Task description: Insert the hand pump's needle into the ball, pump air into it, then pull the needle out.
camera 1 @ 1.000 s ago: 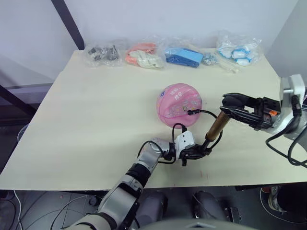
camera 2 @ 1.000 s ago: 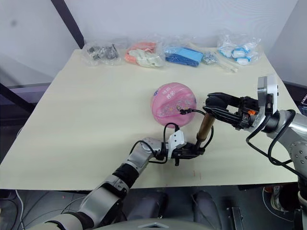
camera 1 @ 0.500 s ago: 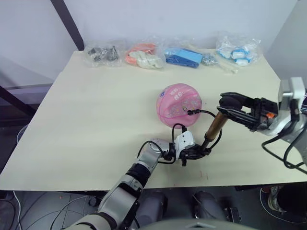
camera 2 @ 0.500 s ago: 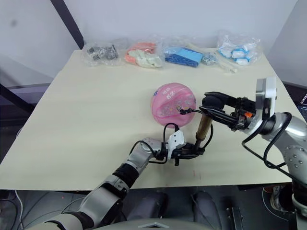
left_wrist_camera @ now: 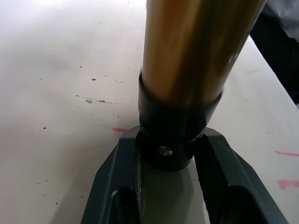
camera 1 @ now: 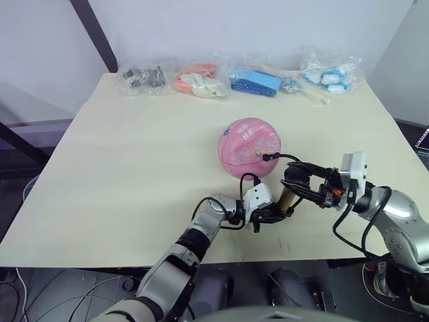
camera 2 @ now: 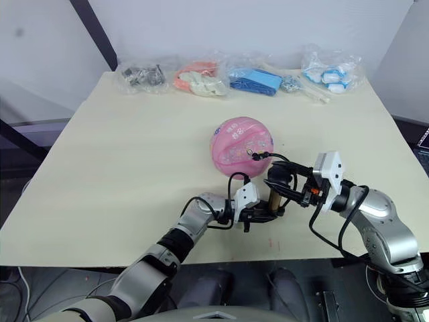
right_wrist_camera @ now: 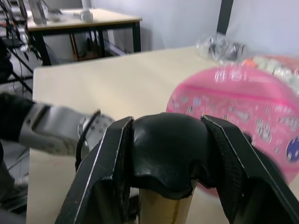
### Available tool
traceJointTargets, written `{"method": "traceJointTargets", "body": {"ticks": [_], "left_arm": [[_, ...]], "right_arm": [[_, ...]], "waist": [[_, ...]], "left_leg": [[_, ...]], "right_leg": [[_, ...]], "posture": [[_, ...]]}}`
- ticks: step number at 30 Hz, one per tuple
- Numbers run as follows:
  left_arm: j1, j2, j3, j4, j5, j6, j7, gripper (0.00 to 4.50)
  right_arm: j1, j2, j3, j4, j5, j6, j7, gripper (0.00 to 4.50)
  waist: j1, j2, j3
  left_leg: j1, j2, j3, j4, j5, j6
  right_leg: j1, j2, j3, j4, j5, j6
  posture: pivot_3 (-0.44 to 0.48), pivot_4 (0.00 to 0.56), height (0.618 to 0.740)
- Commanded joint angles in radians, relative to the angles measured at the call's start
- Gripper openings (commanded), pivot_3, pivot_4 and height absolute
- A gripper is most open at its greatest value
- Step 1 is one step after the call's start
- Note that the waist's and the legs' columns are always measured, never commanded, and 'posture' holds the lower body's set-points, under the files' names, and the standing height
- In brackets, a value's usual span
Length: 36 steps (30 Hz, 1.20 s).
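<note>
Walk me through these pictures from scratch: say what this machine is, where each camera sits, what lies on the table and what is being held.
This is a two-armed humanoid robot. Two pictures come from cameras on its head, looking down over a pale table. The other two come from cameras on its wrists, looking along the fingers.

A pink ball sits mid-table. A thin black hose runs from it to a gold hand pump.

The left gripper clamps the pump's black base. The right gripper clamps its black handle on top.

Along the far edge lie four clear bags of small parts.
</note>
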Motion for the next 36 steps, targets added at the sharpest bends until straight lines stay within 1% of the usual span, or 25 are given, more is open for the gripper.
{"method": "traceJointTargets", "body": {"ticks": [1, 7, 11, 15, 18, 21, 24, 26, 28, 36], "left_arm": [[0.027, 0.017, 0.001, 0.056, 0.018, 0.045, 0.004, 1.08], [0.022, 0.019, 0.002, 0.060, 0.017, 0.045, 0.001, 1.08], [0.020, 0.018, 0.002, 0.064, 0.016, 0.044, -0.001, 1.08], [0.017, 0.018, 0.002, 0.067, 0.016, 0.046, -0.005, 1.08], [0.014, 0.017, 0.002, 0.068, 0.016, 0.046, -0.007, 1.08], [0.007, 0.018, 0.005, 0.070, 0.014, 0.049, -0.006, 1.08], [0.007, 0.021, 0.006, 0.067, 0.013, 0.054, -0.007, 1.08], [0.008, 0.021, 0.006, 0.065, 0.013, 0.056, -0.006, 1.08], [0.009, 0.021, 0.007, 0.063, 0.011, 0.058, -0.003, 1.08], [0.013, 0.018, 0.009, 0.060, 0.013, 0.059, 0.006, 1.08]], "right_arm": [[-0.002, -0.011, -0.024, -0.009, 0.017, 0.044, -0.006, 1.91], [-0.120, -0.116, -0.191, -0.106, 0.244, 0.184, 0.010, 1.91], [-0.206, -0.188, -0.298, -0.109, 0.374, 0.273, -0.007, 1.91], [-0.280, -0.218, -0.356, -0.087, 0.441, 0.323, -0.038, 1.91], [-0.312, -0.221, -0.372, -0.074, 0.455, 0.338, -0.054, 1.91], [-0.320, -0.210, -0.361, -0.080, 0.463, 0.352, -0.067, 1.91], [-0.256, -0.190, -0.301, -0.111, 0.402, 0.340, -0.056, 1.91], [-0.193, -0.166, -0.245, -0.113, 0.313, 0.295, -0.047, 1.91], [-0.147, -0.132, -0.202, -0.110, 0.264, 0.266, -0.046, 1.91], [-0.028, -0.030, -0.082, -0.053, 0.089, 0.141, -0.052, 1.91]], "waist": [[0.000, 0.000, 0.000], [0.001, 0.003, 0.003], [0.002, 0.004, 0.005], [0.002, 0.004, 0.006], [0.002, 0.003, 0.006], [0.002, 0.003, 0.006], [0.002, 0.003, 0.006], [0.002, 0.002, 0.005], [0.000, 0.001, 0.004], [-0.001, 0.001, 0.003]], "left_leg": [[0.000, 0.000, 0.000, 0.000, 0.000, 0.000], [-0.003, 0.000, 0.000, 0.000, 0.000, 0.000], [-0.004, 0.000, -0.001, 0.000, 0.000, 0.000], [-0.006, 0.000, 0.000, 0.000, 0.000, 0.000], [-0.006, 0.000, 0.000, 0.000, 0.000, 0.000], [-0.007, 0.000, 0.000, 0.000, 0.000, 0.000], [-0.007, 0.000, 0.000, 0.000, 0.000, 0.000], [-0.007, 0.000, -0.001, 0.000, 0.000, 0.000], [-0.005, 0.000, -0.001, 0.000, 0.000, 0.000], [0.000, 0.000, 0.001, 0.000, 0.000, 0.000]], "right_leg": [[0.000, 0.000, 0.000, 0.000, 0.000, 0.000], [-0.001, 0.000, 0.000, 0.000, 0.000, 0.000], [-0.001, -0.001, -0.001, -0.001, 0.000, 0.000], [-0.003, -0.001, 0.000, -0.001, 0.000, 0.000], [-0.003, -0.003, -0.001, -0.001, 0.000, 0.000], [-0.004, -0.005, 0.000, -0.001, 0.000, 0.000], [-0.004, -0.005, -0.001, -0.001, 0.000, 0.000], [-0.004, -0.005, -0.001, -0.001, 0.000, 0.000], [-0.003, -0.004, -0.001, -0.001, 0.000, 0.000], [-0.001, 0.000, 0.001, 0.001, 0.000, 0.000]], "posture": [[0.000, 0.150, 0.740], [0.000, 0.150, 0.740], [0.000, 0.150, 0.740], [0.000, 0.150, 0.740], [0.000, 0.150, 0.740], [0.000, 0.150, 0.740], [0.000, 0.150, 0.740], [0.000, 0.150, 0.740], [0.000, 0.150, 0.740], [0.000, 0.150, 0.740]]}}
